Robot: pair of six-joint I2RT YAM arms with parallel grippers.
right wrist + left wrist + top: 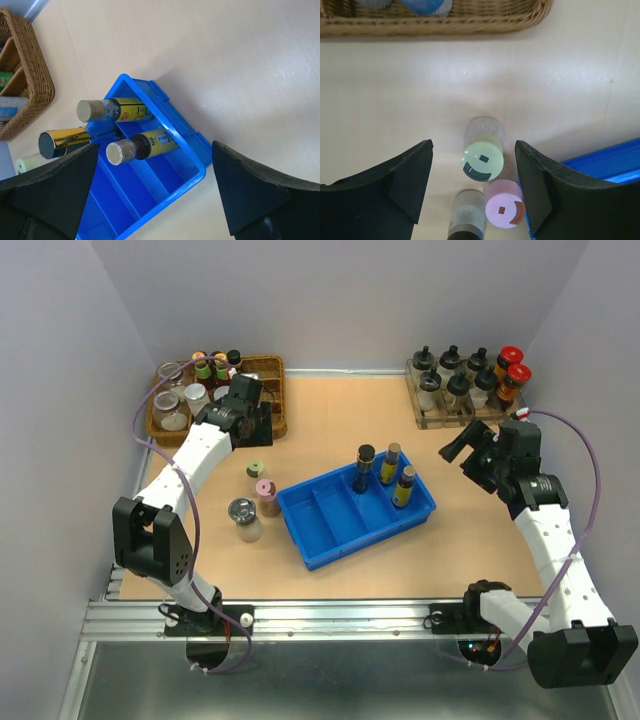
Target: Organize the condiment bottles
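Standing on a tan table (330, 410), walled by grey panels (340, 300).

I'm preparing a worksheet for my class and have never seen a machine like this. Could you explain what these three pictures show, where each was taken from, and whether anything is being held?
These are two robot arms bolted to a table edge. The overhead picture looks down from behind them; the other two come from cameras on each wrist.

On the table sits a blue tray with two slim yellow-labelled bottles and a black-capped one standing in its right-hand compartment. Left of it stand three squat jars with green, pink and grey metal lids. A wicker basket and a rack of cruets sit at the back.

Nothing is held. The left gripper is open above the green-lidded jar, and the right gripper is open to the right of the tray.
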